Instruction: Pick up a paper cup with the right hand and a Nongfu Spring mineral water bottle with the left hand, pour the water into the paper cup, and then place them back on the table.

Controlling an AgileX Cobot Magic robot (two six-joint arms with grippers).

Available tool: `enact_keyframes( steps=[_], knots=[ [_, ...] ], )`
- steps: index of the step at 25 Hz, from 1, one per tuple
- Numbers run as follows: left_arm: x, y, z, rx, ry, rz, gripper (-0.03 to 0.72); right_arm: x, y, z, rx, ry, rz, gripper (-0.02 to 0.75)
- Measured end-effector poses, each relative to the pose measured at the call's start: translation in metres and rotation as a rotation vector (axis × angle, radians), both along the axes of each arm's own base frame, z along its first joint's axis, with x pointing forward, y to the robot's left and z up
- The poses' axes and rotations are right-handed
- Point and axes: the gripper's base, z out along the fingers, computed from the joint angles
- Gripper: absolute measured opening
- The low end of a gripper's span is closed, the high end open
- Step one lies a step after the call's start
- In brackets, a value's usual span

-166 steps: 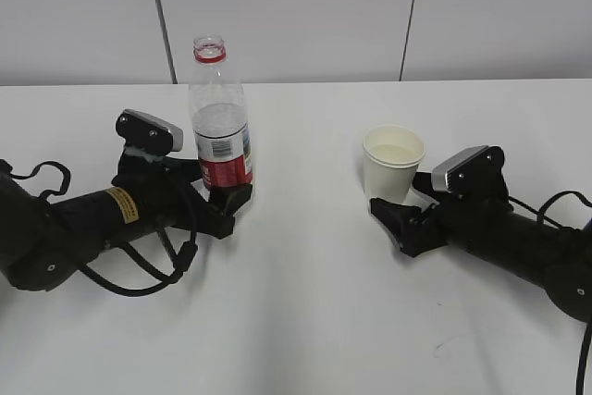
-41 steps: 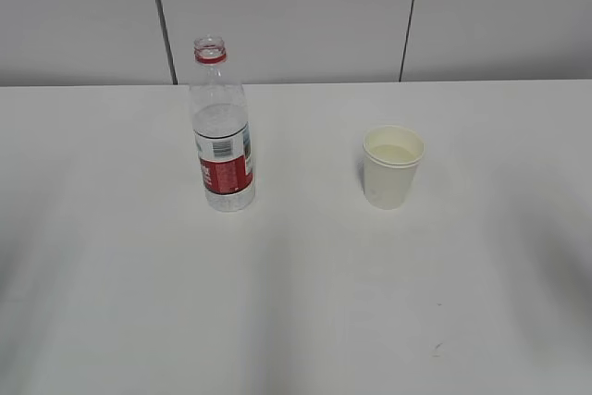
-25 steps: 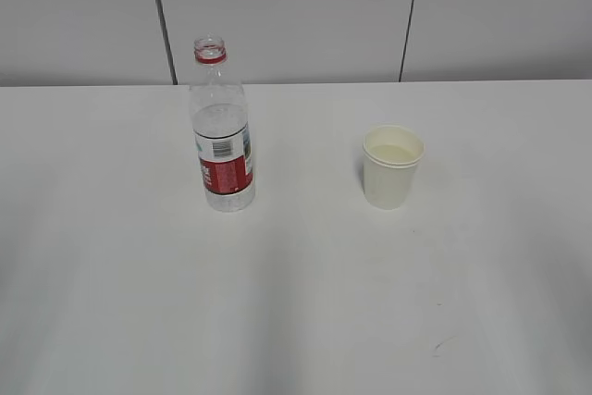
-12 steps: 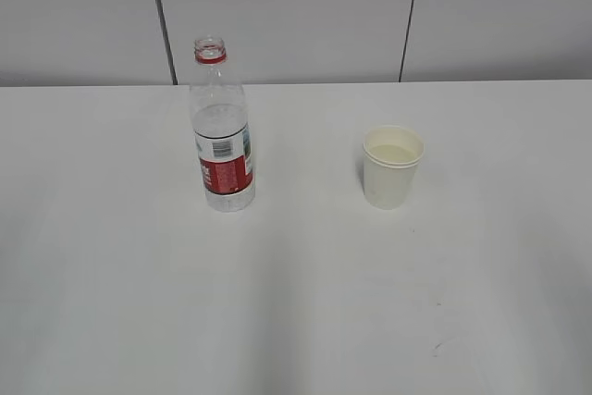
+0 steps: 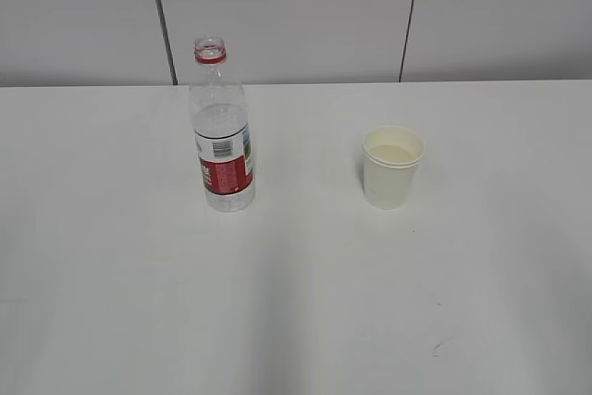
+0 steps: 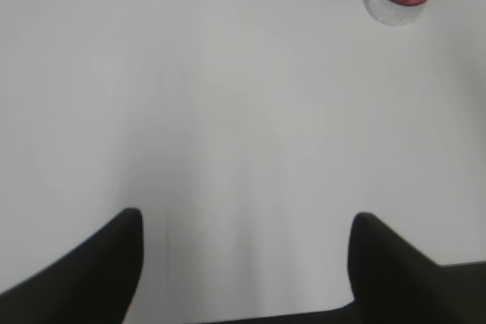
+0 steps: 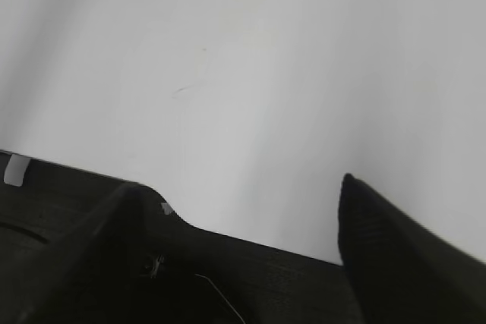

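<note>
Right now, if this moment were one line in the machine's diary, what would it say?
bottle: upright on table, uncapped | paper cup: upright, holds water | left end effector: open, empty | right end effector: open, empty

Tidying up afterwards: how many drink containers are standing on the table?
2. The water bottle stands upright left of centre; the paper cup stands to its right, apart from it. Nothing else shows on the table.
</note>
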Motion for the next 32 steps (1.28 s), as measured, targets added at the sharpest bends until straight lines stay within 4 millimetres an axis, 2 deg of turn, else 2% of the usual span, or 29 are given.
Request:
enact_keyframes(
  steps=[4,19,32],
  knots=[
    [-0.006,0.000,0.000,-0.001,-0.038,0.000,0.512,-0.005,0.000,-0.013,0.001,0.004,-0.001,0.590],
    [-0.025,0.001,0.000,-0.005,-0.154,0.000,0.510,-0.017,0.001,-0.011,-0.005,-0.086,0.011,0.590],
    [-0.026,0.001,0.000,-0.005,-0.156,0.000,0.510,-0.049,0.004,-0.011,-0.017,-0.295,0.016,0.590]
  ],
)
